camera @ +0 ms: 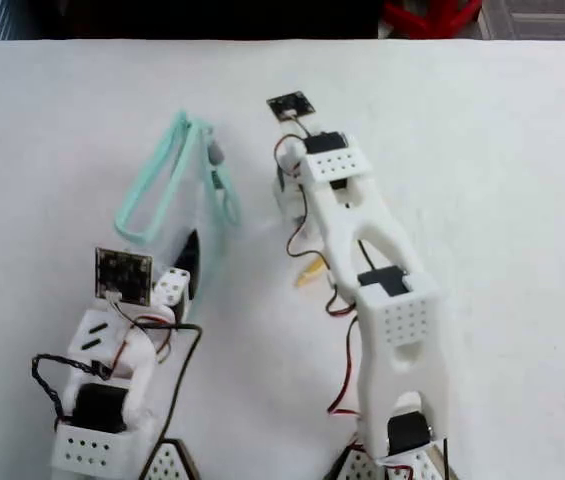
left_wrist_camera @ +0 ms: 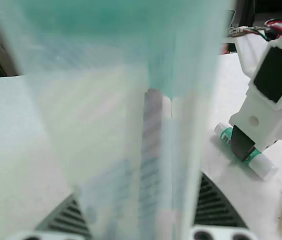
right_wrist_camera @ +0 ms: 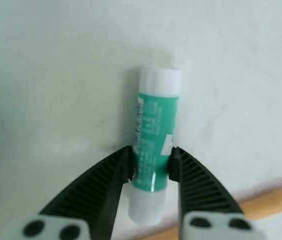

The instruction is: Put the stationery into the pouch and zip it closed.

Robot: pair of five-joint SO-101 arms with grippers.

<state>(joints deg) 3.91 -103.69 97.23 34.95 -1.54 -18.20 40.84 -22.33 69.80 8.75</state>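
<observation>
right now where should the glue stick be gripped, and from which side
Grip the glue stick across its green middle, from above: it lies flat on the table, leaving both barrel sides free. The right gripper is shut on it there.

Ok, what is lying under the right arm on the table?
An orange pen pokes out beside the arm, the rest covered from above. The right tool grips a green glue stick lying on the table.

A white table [camera: 522,150] lies under everything, with a red object [camera: 432,18] beyond its far edge.
</observation>
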